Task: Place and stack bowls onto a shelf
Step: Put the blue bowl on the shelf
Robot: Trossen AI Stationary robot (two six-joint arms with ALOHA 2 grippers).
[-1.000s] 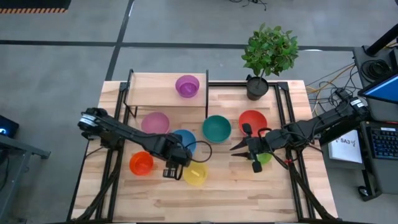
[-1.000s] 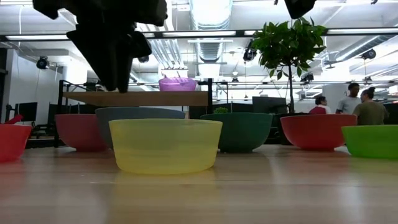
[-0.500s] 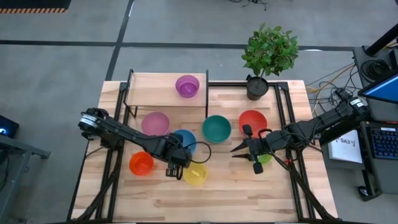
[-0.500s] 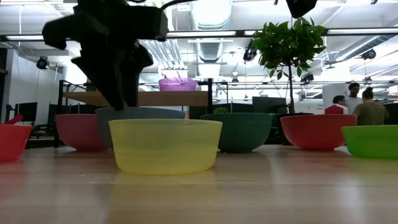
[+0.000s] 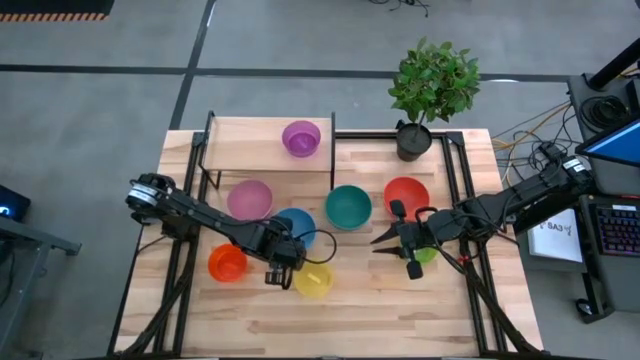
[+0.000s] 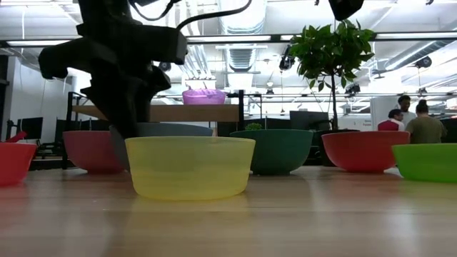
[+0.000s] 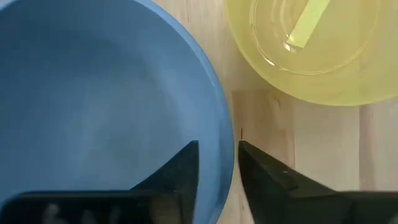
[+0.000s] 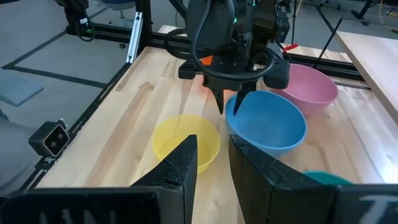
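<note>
My left gripper (image 7: 219, 149) hangs fingers-down over the blue bowl (image 5: 300, 224), at the part of its rim (image 7: 225, 163) that faces the yellow bowl (image 5: 313, 281). It is open by a narrow gap. One finger (image 7: 185, 169) stands inside the bowl and the other (image 7: 268, 175) outside; a strip of table shows between the rim and the outer finger. The right wrist view shows that left gripper (image 8: 229, 102) from across the table. My right gripper (image 5: 375, 245) waits above the table near the green bowl (image 5: 428, 256), slightly open. The purple bowl (image 5: 301, 138) sits on the shelf (image 5: 250, 148).
On the tabletop stand the pink bowl (image 5: 249, 198), teal bowl (image 5: 348, 207), red bowl (image 5: 406, 196) and orange bowl (image 5: 227, 262). A potted plant (image 5: 413, 140) stands at the far edge, right of the shelf. People show in the room behind (image 6: 414, 121).
My left gripper has come down toward the blue bowl's rim until its fingers stand on either side of it. The bowls have stayed where they were.
</note>
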